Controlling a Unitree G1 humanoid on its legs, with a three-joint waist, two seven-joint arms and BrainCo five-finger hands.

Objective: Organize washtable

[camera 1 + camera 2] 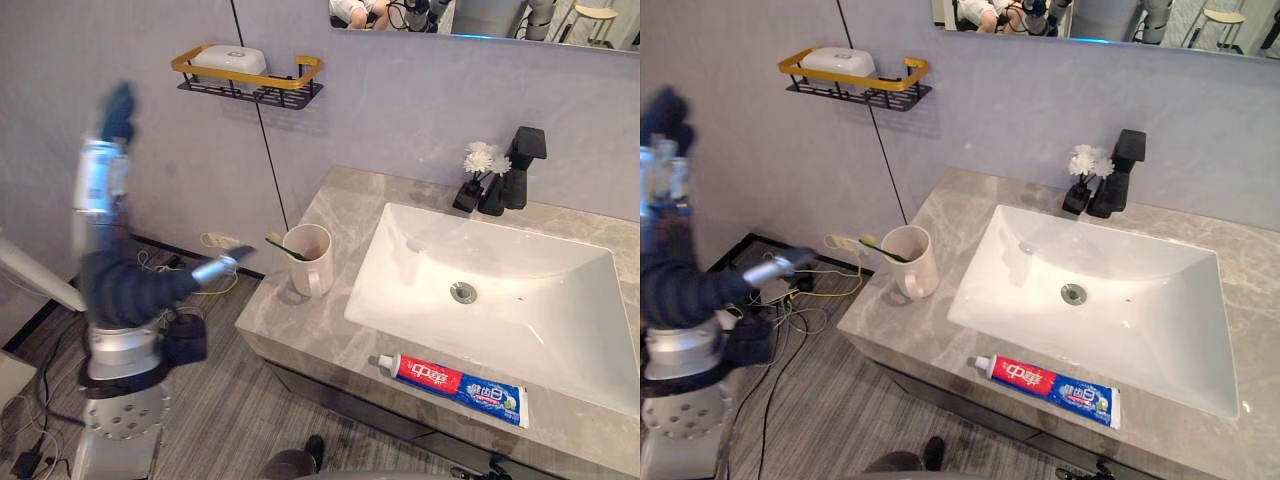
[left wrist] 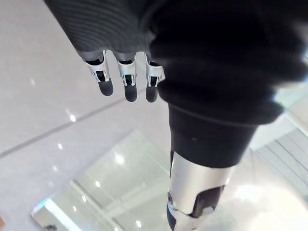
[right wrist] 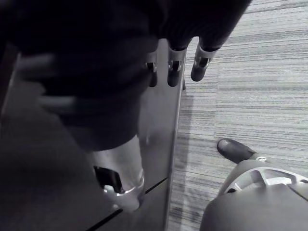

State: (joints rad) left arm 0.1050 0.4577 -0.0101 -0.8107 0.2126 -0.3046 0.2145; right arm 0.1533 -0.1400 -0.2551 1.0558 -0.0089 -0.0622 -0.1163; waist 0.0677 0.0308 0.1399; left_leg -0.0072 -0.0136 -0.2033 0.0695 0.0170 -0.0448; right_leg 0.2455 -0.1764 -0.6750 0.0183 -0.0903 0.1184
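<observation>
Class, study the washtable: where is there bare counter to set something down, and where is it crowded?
Free: the counter corner between the cup, the basin and the toothpaste tube; also the back-left strip from the cup to the wall. Crowded: behind the basin, where flower vase and faucet stand together.

Marble washtable [image 1: 300, 335] carries a cup [image 1: 309, 262], toothpaste tube [image 1: 455, 387] and faucet [image 1: 517, 170].
</observation>
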